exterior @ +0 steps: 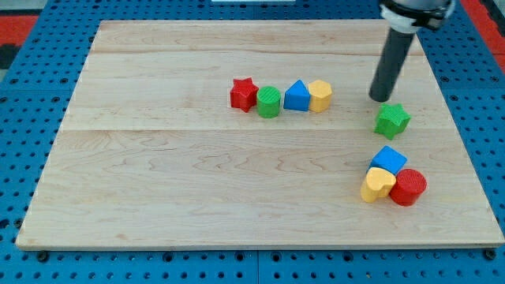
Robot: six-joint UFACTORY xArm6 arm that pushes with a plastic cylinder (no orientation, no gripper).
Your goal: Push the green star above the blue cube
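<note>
Green star (392,120) sits right side of board, just far of blue cube (388,158). My tip (380,99), bare rod, grips nothing, hovers just far-left of star. Star looks light, rigid, slides easily; push flat on point-side, gently.

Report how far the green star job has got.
Looks nearly done: the green star already sits toward the view's top of the blue cube, a small gap between them. In hand: my tip is just above-left of the star, close to it. Left: at most a small nudge to centre it.
</note>
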